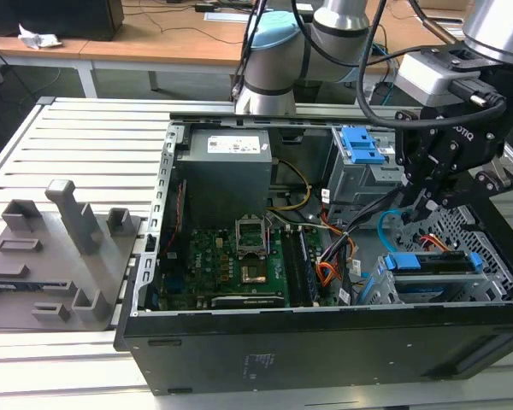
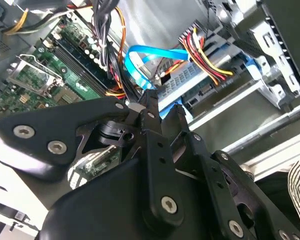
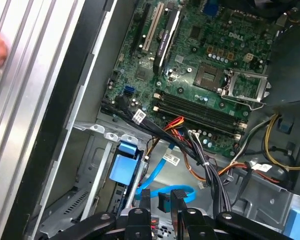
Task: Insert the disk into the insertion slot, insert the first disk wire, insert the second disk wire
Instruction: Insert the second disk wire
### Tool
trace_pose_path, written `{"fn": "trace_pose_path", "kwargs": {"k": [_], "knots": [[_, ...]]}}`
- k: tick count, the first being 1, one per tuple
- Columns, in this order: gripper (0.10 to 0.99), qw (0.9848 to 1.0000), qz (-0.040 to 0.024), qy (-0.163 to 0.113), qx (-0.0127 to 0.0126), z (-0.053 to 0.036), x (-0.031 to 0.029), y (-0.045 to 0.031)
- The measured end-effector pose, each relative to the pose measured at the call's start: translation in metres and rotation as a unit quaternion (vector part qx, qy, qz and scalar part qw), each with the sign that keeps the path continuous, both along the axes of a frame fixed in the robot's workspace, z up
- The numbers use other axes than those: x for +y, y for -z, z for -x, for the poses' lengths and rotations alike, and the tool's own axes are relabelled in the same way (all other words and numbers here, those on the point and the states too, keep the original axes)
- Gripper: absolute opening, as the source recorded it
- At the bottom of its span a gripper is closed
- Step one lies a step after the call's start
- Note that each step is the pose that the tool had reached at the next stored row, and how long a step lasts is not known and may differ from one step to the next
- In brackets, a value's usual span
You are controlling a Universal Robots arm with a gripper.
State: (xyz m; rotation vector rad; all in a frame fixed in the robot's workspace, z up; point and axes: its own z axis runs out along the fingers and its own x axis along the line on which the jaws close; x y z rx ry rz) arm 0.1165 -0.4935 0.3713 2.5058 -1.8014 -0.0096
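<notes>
Second wrist view, nearest first: gripper (image 2: 165, 107) poised just above the disk, jaws drawn in to a narrow gap. In the first wrist view, gripper (image 3: 161, 200) apparently pinching a small dark plug between the fingertips (image 3: 145, 199), with the light-blue loop of the second disk wire (image 3: 182, 191) running out of it; the hold itself partly hidden, so judged rather than certain. Same loop arching just over the disk in the second wrist view (image 2: 140, 55).

Directly below the gripper: the disk (image 1: 427, 262) in its blue carrier, already seated in the insertion slot (image 1: 457, 229), lying level inside the perforated bay. Near the disk's back edge: the first disk wire (image 2: 207, 57), its red, yellow and black strands ending clear of the drive, not plugged in.

Step in hand, by this reading: the second disk wire, with only the disk's insertion looking done. Calls for squaring the plug to the socket on the disk's back edge, then pressing straight in without snagging the neighbouring strands.

Farther from the disk, on the exterior view's left: the motherboard (image 1: 239, 256) on the case floor. Beyond the disk and behind that board: the grey power supply (image 1: 227, 171).
</notes>
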Motion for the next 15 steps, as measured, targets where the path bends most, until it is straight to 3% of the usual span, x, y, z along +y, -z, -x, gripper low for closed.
{"fn": "trace_pose_path", "kwargs": {"k": [8, 11, 12, 13, 15], "knots": [[0.302, 0.9999, 0.0040, 0.012, 0.0000, 0.0000, 0.0038, 0.0137], [0.302, 0.9999, 0.0057, 0.012, 0.0000, 0.0000, 0.0038, 0.0145], [0.290, 0.9999, 0.0057, 0.012, 0.0000, 0.0000, 0.0039, 0.0146], [0.165, 0.9999, 0.0057, 0.012, 0.0000, 0.0000, 0.0038, 0.0146], [0.165, 0.9999, 0.0059, 0.012, 0.0000, 0.0000, 0.0039, 0.0146]]}}
